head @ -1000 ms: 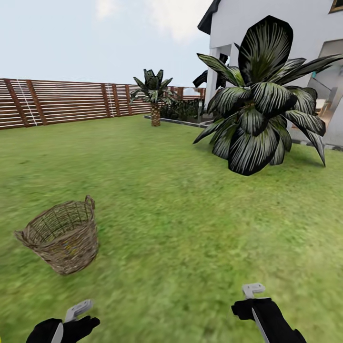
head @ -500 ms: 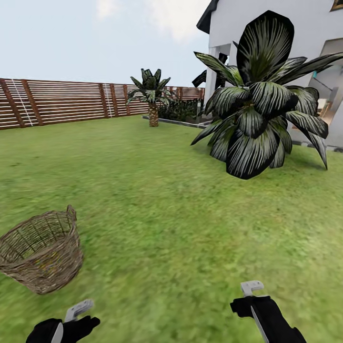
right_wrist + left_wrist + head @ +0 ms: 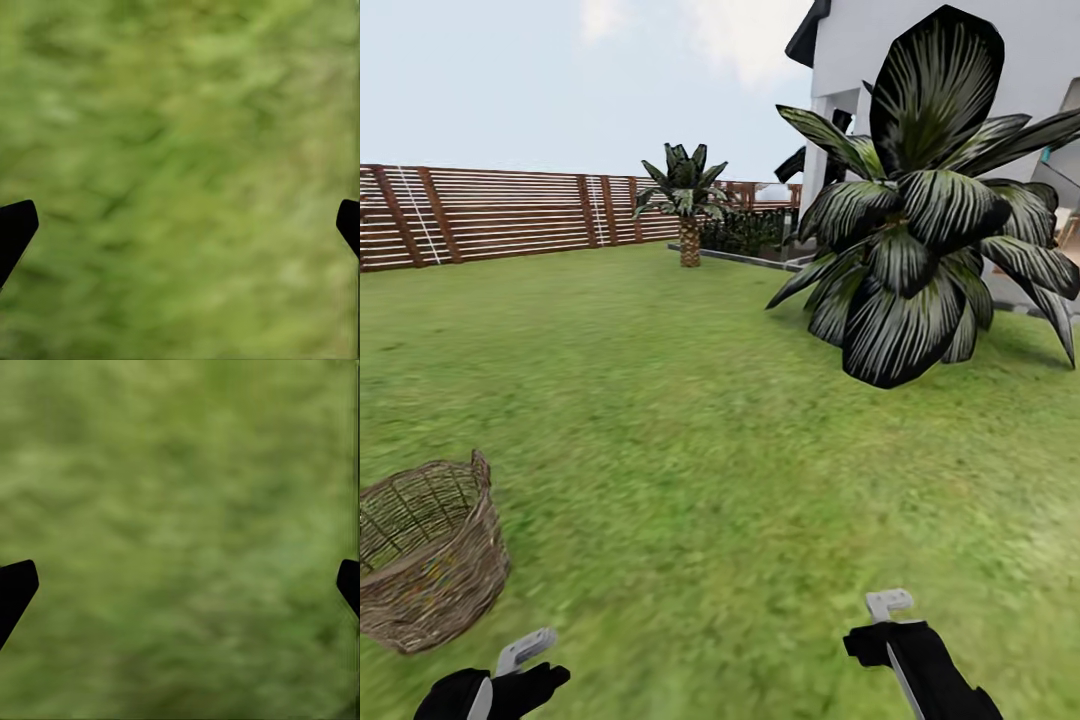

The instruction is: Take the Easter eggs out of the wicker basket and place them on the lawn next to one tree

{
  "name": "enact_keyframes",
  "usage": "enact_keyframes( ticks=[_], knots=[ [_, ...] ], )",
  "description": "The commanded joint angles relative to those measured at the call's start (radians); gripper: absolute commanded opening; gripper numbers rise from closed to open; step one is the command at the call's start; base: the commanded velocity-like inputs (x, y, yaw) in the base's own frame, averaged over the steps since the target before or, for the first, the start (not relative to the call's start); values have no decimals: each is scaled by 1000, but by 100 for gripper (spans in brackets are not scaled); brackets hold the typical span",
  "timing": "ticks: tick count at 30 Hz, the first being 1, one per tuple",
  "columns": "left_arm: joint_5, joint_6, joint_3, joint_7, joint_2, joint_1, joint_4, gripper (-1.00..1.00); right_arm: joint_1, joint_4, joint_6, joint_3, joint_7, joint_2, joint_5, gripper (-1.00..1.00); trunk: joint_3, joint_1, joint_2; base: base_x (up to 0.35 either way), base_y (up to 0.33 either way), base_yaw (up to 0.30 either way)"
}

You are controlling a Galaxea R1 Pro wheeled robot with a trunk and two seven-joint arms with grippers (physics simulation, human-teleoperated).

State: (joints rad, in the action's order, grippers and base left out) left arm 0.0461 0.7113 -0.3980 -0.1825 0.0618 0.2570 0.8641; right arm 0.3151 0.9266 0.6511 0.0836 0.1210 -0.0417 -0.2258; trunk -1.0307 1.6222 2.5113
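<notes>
The brown wicker basket (image 3: 422,560) stands on the lawn (image 3: 690,430) at the left edge of the head view, partly cut off. The Easter eggs are hidden; I cannot make them out through the weave. A palm tree is in view. My left gripper (image 3: 495,688) hangs low at the bottom left, just this side of the basket. My right gripper (image 3: 915,655) hangs at the bottom right over bare grass. In the left wrist view the gripper (image 3: 180,585) is open, its fingertips (image 3: 15,589) far apart over grass. The right wrist view shows the same of that gripper (image 3: 180,225).
A large black-leaved plant (image 3: 920,230) stands ahead on the right, in front of the white house (image 3: 860,40). A small dark palm (image 3: 688,200) grows by the slatted wooden fence (image 3: 490,215) at the back. Open grass stretches ahead.
The whole view has shifted with the robot: the basket now sits lower and further left in the picture, and the big plant looks a little closer. Both grippers hold the same pose.
</notes>
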Motion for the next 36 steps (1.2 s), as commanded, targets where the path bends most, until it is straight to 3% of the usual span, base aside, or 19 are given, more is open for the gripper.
enact_keyframes(
  ticks=[1, 11, 36],
  knots=[
    [5, 7, -2, -2, 0, 1, 1, 100, 0, 1, 4, 1, 9, 0, -11, 100, -1, 0, 0, 292, -179, 235],
    [5, 7, -2, -2, -2, 1, 1, 100, 1, 3, 8, 9, 10, -1, -7, 100, -1, 0, 0, 292, -179, 234],
    [4, 7, -2, -2, -2, 1, 1, 100, 1, 3, 8, 8, 10, -1, -8, 100, -1, 0, 0, 293, -178, 44]
  ],
)
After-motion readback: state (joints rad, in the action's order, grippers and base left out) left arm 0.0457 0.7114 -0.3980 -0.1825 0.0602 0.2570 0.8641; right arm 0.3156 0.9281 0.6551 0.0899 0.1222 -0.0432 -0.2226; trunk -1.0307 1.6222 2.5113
